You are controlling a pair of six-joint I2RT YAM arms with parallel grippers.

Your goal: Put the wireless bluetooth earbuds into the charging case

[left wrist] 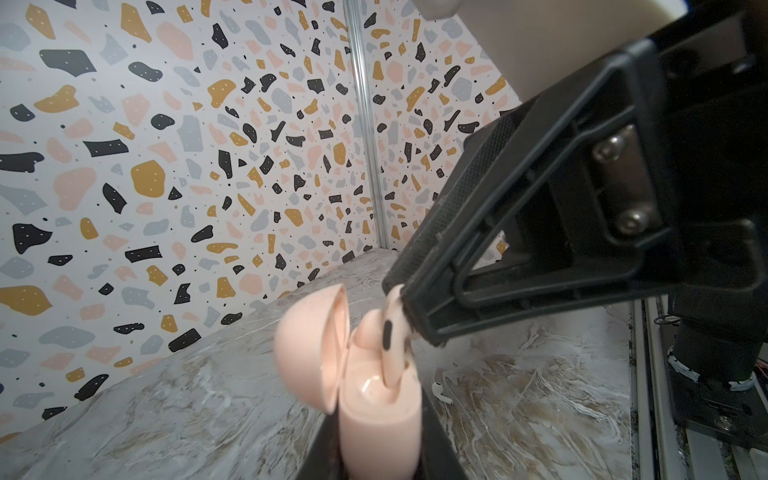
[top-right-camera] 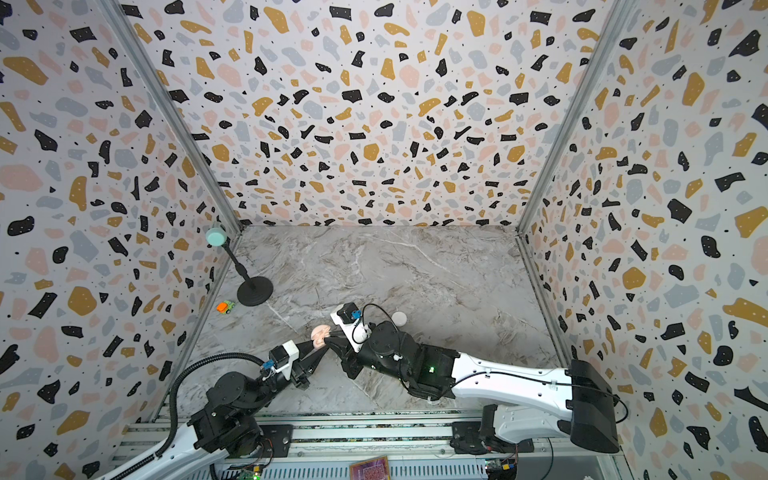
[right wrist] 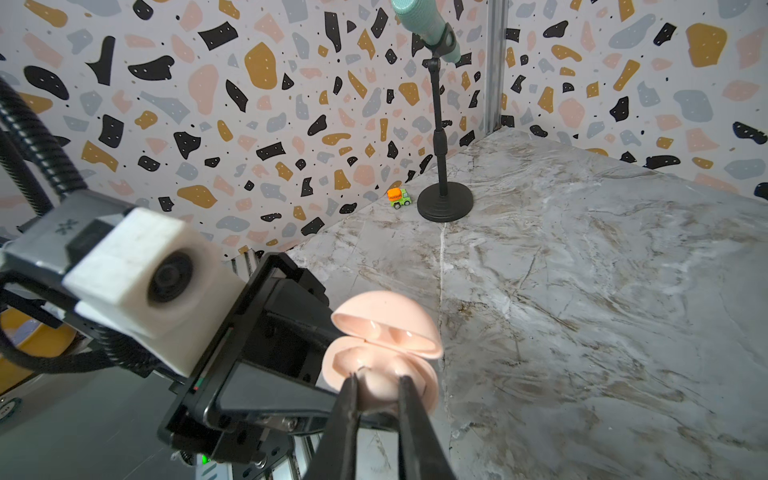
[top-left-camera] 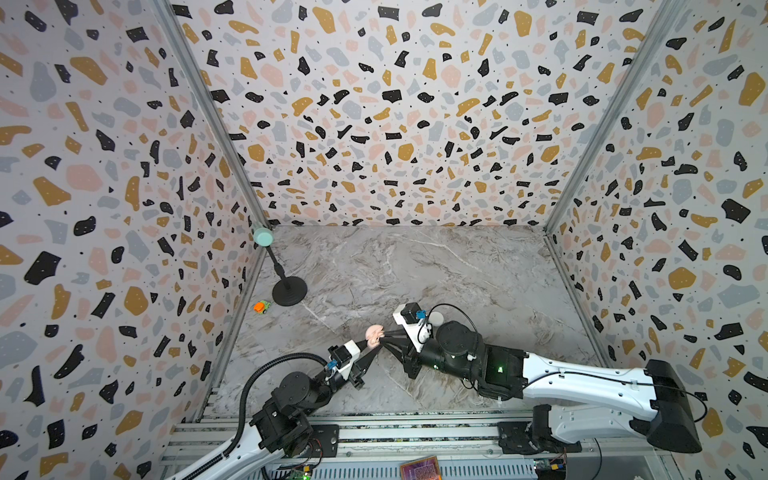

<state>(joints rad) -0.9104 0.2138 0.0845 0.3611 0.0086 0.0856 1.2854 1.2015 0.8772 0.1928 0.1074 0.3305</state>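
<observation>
Plastic, smooth and peach-pink, makes up the pebble-shaped charging case (left wrist: 376, 409). We see the left gripper (top-left-camera: 374, 345) clamped on its rounded body, with the domed lid (left wrist: 307, 353) hinged open. The right gripper (right wrist: 377, 380) pinches a matching earbud (left wrist: 390, 332) between its slim black fingers (right wrist: 409, 399), and the stem tip dips into a glossy socket of the case. We also spot a tiny white earbud (left wrist: 439, 392) lying on the grey veined marble table (left wrist: 540, 395), and a round white case (top-left-camera: 436, 318) resting near the right arm.
</observation>
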